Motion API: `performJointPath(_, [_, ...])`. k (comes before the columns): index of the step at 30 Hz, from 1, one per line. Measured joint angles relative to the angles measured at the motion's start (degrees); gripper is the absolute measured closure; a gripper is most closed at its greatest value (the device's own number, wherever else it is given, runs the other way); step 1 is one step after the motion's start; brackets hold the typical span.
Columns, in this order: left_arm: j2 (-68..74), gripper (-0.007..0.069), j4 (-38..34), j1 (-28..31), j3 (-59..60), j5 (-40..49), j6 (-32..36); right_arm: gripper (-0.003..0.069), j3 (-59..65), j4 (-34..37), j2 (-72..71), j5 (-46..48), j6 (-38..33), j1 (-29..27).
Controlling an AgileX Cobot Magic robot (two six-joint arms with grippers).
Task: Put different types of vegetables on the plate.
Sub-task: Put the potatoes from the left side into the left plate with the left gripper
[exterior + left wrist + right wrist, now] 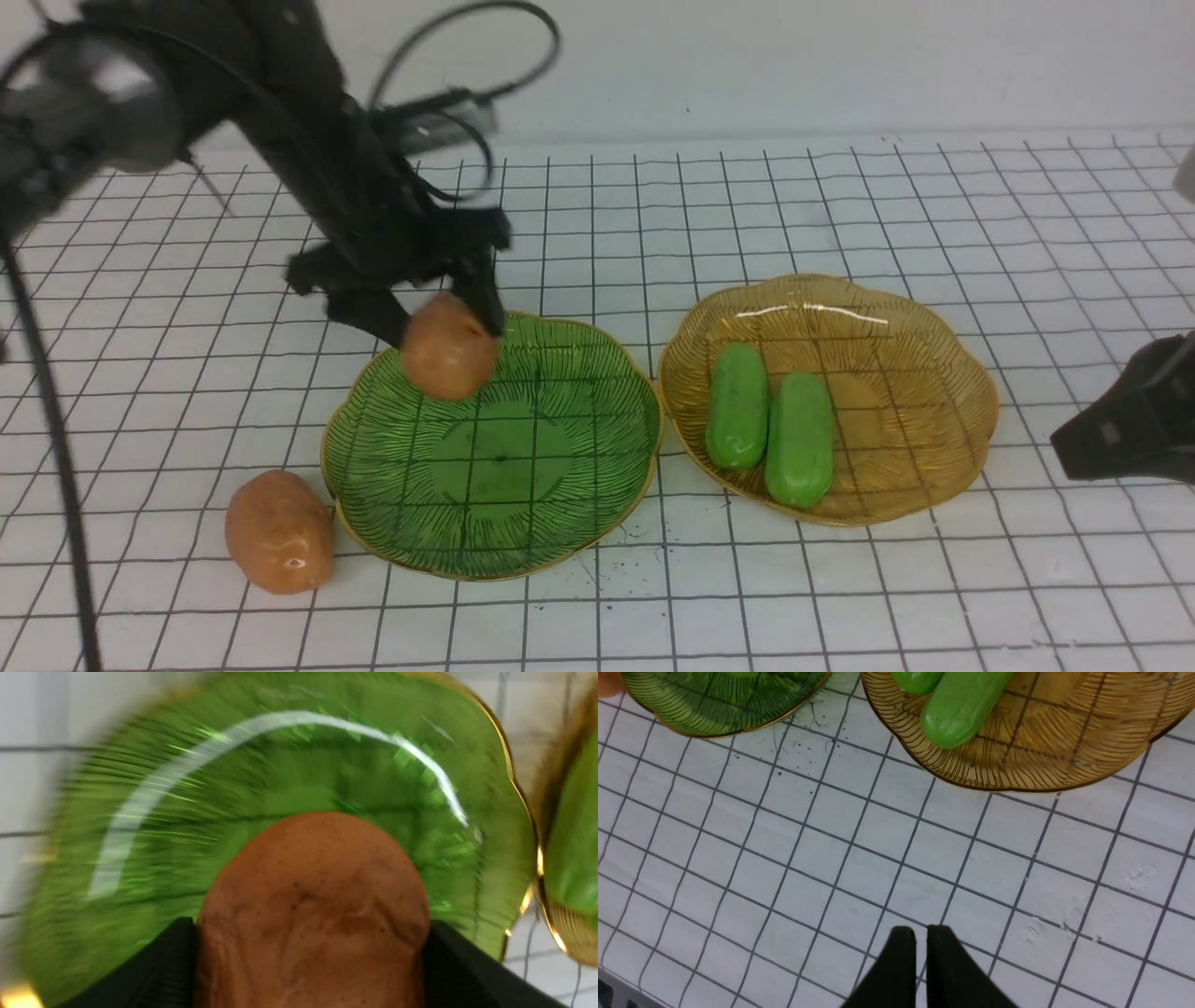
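Note:
My left gripper (439, 322) is shut on an orange-brown potato (449, 347) and holds it above the far left rim of the green plate (560, 485). In the left wrist view the potato (313, 905) sits between the black fingers (448, 961) over the blurred green plate (140, 858). A second potato (278, 532) lies on the table left of the green plate. Two green cucumbers (738, 406) (800, 439) lie side by side in the amber plate (915, 392). My right gripper (921, 935) is shut and empty, high over the table near the amber plate (1041, 760).
The table is a white surface with a black grid (840, 597). A white wall runs along the far edge. The green plate (719, 709) and a cucumber (962, 707) show in the right wrist view. The right arm (1130, 420) sits at the right edge.

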Motion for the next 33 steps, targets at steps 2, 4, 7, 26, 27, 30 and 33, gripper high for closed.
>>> performJointPath(2, [2.79, 0.0096, 0.0, -3.1, -0.07, -1.81, 0.06, 0.0633, 0.0, 0.21, 0.0, 0.0, 0.21, 0.0])
performJointPath(4, [5.15, 0.0096, 0.05, -4.67, -0.44, -3.13, -0.46, 0.0633, 0.0, 0.94, 0.0, 0.0, 0.59, 0.0])
performJointPath(7, [6.96, 0.0096, 0.27, -4.93, -1.01, -3.69, -2.81, 0.0633, 0.0, 2.32, 0.0, 0.0, 0.97, 0.0])
performJointPath(26, [7.05, 0.0041, 5.69, -5.98, -12.85, 1.11, -6.43, 0.0633, 0.0, 3.27, 0.0, -0.05, 1.11, 0.0])
performJointPath(27, [7.21, 0.0041, 6.86, -6.51, -12.85, 1.11, -6.47, 0.0633, 0.0, 3.27, 0.0, -0.05, 1.11, 0.0])
performJointPath(30, [7.59, 0.0041, 9.45, -7.63, -12.85, 1.18, -6.47, 0.0633, 0.0, 3.27, 0.0, -0.05, 1.11, 0.0])
performJointPath(33, [7.7, 0.0041, 11.37, -8.26, -12.85, 1.18, -6.47, 0.0633, 0.0, 3.27, 0.0, -0.05, 1.13, 0.0])
